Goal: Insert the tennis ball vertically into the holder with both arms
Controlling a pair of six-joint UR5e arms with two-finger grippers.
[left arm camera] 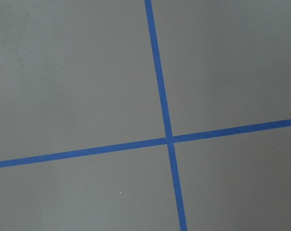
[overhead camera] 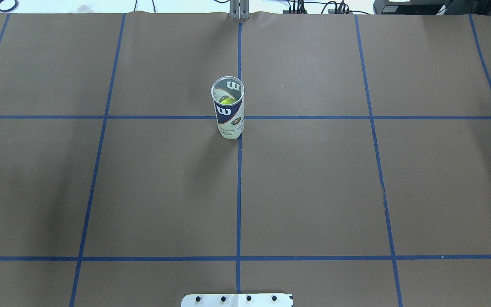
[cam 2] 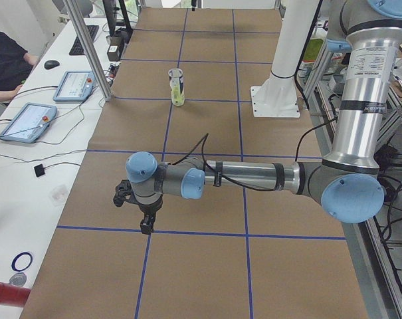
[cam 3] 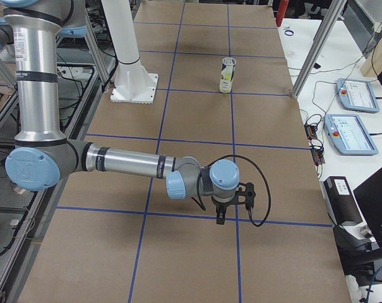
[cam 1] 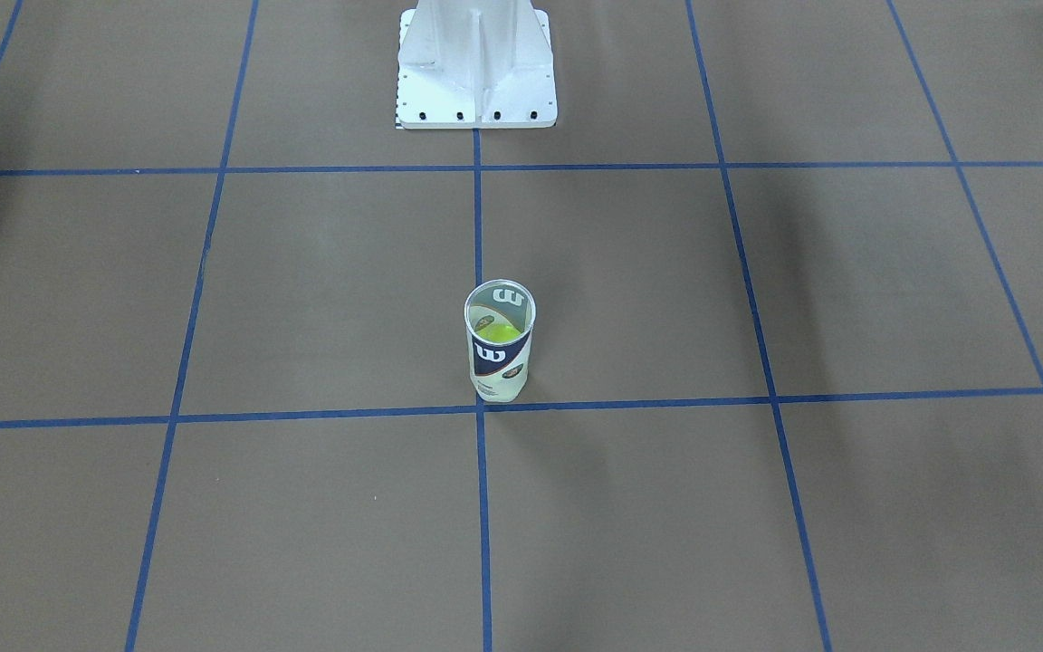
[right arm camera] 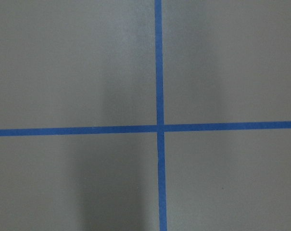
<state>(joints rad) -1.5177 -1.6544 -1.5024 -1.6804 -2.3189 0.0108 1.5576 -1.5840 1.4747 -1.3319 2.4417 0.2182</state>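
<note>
The holder (cam 1: 499, 349) stands upright near the middle of the brown table, by a crossing of blue tape lines, its silver rim open at the top. A yellow-green tennis ball (cam 1: 496, 333) shows inside it, low down; the holder (overhead camera: 228, 111) and ball (overhead camera: 227, 101) also show from overhead. No arm appears in the front or overhead views. From the left end, the left gripper (cam 2: 146, 226) hangs low over the table, far from the holder (cam 2: 177, 87). From the right end, the right gripper (cam 3: 221, 216) hangs likewise, far from the holder (cam 3: 227, 74). Both are open. Both wrist views show only paper and tape.
The white bolted pedestal (cam 1: 476, 72) stands behind the holder on the robot's side. A side table holds tablets (cam 2: 28, 121) and cables, with an aluminium post (cam 2: 88, 46) at its edge. A red cylinder (cam 2: 1, 292) lies at the near left corner.
</note>
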